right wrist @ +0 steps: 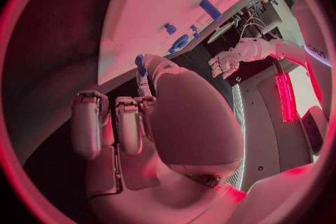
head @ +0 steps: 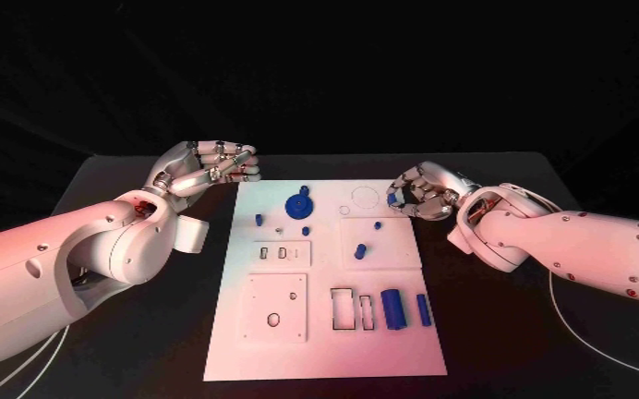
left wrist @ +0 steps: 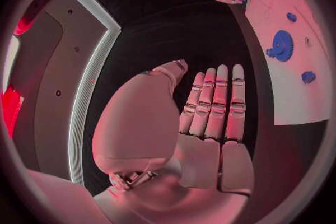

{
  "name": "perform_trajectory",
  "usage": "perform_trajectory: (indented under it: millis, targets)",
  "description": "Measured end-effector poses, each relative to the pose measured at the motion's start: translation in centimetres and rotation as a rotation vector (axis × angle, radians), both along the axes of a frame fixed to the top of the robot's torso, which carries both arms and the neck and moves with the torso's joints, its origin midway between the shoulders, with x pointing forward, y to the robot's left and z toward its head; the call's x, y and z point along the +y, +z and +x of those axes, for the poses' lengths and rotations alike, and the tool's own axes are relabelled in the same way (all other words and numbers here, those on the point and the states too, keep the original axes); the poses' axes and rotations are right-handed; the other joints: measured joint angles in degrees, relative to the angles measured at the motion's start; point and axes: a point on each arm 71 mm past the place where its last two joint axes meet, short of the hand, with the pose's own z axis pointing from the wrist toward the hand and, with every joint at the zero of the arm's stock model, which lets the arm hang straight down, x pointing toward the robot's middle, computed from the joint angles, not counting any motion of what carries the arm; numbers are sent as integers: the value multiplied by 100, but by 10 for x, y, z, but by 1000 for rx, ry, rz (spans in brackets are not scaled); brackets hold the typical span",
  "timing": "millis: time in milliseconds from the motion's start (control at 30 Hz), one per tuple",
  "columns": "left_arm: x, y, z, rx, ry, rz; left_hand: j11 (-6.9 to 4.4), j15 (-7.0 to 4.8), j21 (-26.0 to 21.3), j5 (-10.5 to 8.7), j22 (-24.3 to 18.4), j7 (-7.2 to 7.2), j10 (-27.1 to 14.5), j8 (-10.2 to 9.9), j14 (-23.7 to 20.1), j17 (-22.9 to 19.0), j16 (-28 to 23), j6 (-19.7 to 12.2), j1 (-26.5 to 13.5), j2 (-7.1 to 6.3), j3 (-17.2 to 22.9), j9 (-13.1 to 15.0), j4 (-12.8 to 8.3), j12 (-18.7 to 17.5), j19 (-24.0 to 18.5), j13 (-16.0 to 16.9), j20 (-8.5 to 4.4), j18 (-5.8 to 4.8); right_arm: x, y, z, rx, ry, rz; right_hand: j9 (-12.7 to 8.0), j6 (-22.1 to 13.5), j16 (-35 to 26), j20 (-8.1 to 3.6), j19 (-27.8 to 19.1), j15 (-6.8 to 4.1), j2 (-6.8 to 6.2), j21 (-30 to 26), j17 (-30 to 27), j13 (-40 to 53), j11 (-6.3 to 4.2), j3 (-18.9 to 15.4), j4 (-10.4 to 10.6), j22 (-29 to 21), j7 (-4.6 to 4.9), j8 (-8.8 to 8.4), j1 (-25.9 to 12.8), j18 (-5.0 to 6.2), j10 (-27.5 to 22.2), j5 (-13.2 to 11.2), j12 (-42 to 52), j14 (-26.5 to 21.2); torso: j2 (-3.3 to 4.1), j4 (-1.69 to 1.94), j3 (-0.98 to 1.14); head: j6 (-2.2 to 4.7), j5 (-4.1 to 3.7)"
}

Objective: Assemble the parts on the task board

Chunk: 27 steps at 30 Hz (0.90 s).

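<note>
Head view puts the task board [head: 326, 325] lengthwise in the middle of the table [head: 533, 344], its long axis running away from the robot. The right hand [head: 424, 194] hangs over the board's far right corner and pinches a small blue part [head: 393, 199] between thumb and fingertips, just beside a round outline on the board. Which way that part points cannot be told. The left hand [head: 210, 166] sits off the board's far left corner, apart from it, holding nothing.

Nearer the robot on the board lie two blue cylinders [head: 393, 309], side by side, long axes along the board's length. A blue gear [head: 298, 204] stands near the far edge.

Left wrist view shows what the head view does not: the left hand [left wrist: 213, 106] has its fingers straight and side by side, palm bare. Right wrist view shows the blue part [right wrist: 140, 63] at the right hand's fingertips.
</note>
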Motion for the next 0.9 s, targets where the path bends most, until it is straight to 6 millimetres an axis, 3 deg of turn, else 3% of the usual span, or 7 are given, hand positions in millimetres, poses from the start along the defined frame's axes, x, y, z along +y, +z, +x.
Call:
perform_trajectory:
  millis: [167,433,667,900]
  targets:
    - [0,0,1,0,1,1,0,0,0,0,0,0,0,0,0,0,0,0,0,0,0,0,0,0,0,0,0,0,29,14,-7,-15,33,19,0,0,0,0,0,0,20,11,0,0,-8,34,32,-1,0,0,-95,0,-9,-4,0,0,-9,1,-4,-13,2]
    - [-1,-2,3,2,1,2,0,0,0,0,1,0,0,0,0,11,0,0,0,0,32,0,0,0,0,0,0,0,99,24,-21,-18,120,26,0,0,0,0,0,0,14,11,-1,-1,-17,64,17,-1,-1,0,-165,0,-1,-23,0,-1,-57,1,-26,-64,44]
    - [-2,-4,5,6,0,4,0,0,0,0,1,0,0,0,0,11,0,0,0,0,32,0,0,0,0,0,0,0,150,23,-28,-23,188,13,0,-1,0,0,0,0,-1,11,-1,-1,-29,79,32,-1,-2,0,-181,0,13,-27,0,0,-109,12,-53,-124,103]
    - [-4,-5,6,7,-3,4,0,0,0,0,1,0,0,0,0,10,0,0,0,0,32,0,0,0,0,0,0,0,181,9,-32,-16,219,-23,1,-3,-1,0,-1,-20,-43,11,-2,-1,-29,105,57,-2,-3,0,-274,0,13,-27,0,20,-144,26,-80,-166,158]
